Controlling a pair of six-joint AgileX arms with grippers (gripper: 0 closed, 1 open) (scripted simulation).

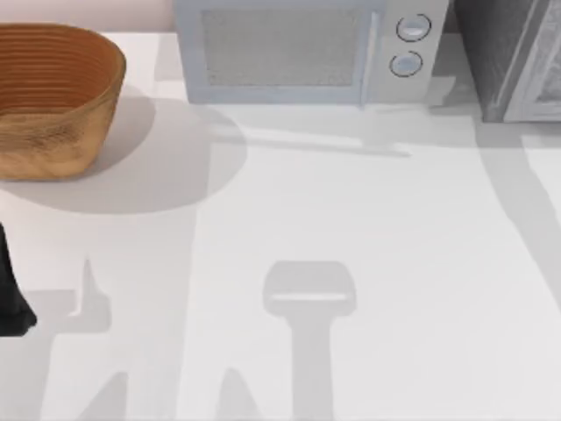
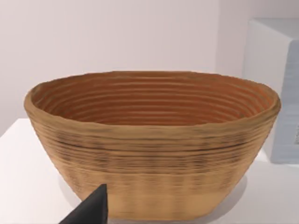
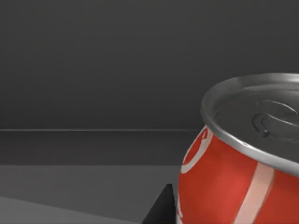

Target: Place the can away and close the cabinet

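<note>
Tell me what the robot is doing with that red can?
The right pincer's camera sits close to the can, with dark grey walls behind it, so the can seems to be inside a dark compartment, probably the cabinet at the table's far right. The left arm waits at the table's left edge, facing a woven basket. A microwave stands at the back.

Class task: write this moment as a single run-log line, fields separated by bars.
can: close to right end effector, dark grey interior behind | left arm: parked, table's left edge, facing basket | microwave: door shut
</note>
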